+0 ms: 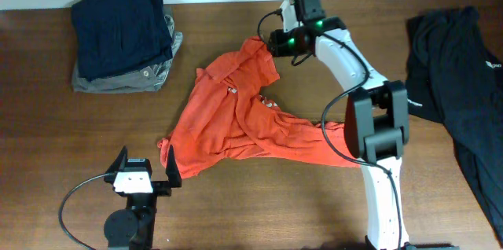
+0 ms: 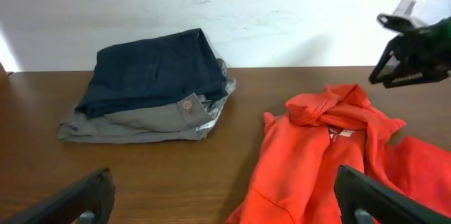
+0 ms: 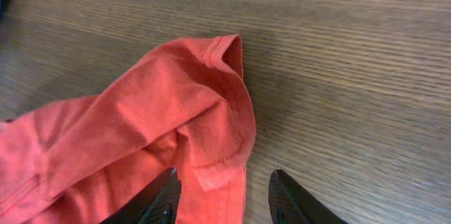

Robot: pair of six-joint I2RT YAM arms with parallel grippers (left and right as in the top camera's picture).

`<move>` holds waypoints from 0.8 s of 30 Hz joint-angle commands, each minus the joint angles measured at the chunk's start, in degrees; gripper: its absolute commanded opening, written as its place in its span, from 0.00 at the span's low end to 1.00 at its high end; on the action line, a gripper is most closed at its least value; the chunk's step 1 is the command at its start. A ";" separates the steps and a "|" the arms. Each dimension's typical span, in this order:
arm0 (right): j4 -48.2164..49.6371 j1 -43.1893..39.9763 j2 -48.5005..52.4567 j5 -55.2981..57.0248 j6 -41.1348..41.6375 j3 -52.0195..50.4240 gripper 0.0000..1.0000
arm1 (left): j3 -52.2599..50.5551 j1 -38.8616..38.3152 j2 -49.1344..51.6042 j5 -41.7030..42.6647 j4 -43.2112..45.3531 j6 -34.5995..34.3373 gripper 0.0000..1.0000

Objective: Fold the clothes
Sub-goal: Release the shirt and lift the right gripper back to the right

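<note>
1. Lying crumpled near the middle of the brown wooden table (image 1: 275, 211), the orange-red short-sleeved cotton T-shirt (image 1: 236, 124) is seen from overhead with its white lettering partly hidden in the folds. The right gripper (image 1: 266, 36) is at the far edge of the T-shirt. The left gripper (image 1: 144, 159) is near the front of the table, just beside the near left corner of the T-shirt, and it holds nothing. A folded navy garment (image 1: 118, 26) lies on a folded grey garment (image 1: 118, 81) at the far left. A loose black garment (image 1: 464, 85) lies at the right side. Both are well apart from the T-shirt.

2. In the left wrist view the two black fingers of the left gripper stand as wide as they go, with bare table and part of the T-shirt showing between them. The T-shirt is ahead on the right, and the folded pile is ahead on the left, in front of a white wall (image 2: 282, 13). The right gripper hangs above the far edge of the T-shirt with its fingers apart.

3. In the right wrist view the right gripper is about half open. A rolled hem of the T-shirt lies between its fingers, but they do not press on the cloth.
</note>
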 commanded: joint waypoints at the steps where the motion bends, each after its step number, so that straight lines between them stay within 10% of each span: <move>1: 1.84 2.01 1.92 4.94 -0.39 0.66 0.46 | -0.07 0.35 -0.39 0.66 -0.44 -0.52 0.99; 19: 2.03 5.20 5.20 17.46 -0.59 0.63 0.46 | -0.07 0.35 -0.33 0.68 -0.44 -0.52 0.99; 24: 2.14 5.29 5.46 18.58 -0.55 0.66 0.04 | -0.07 0.35 -0.33 0.68 -0.44 -0.52 0.99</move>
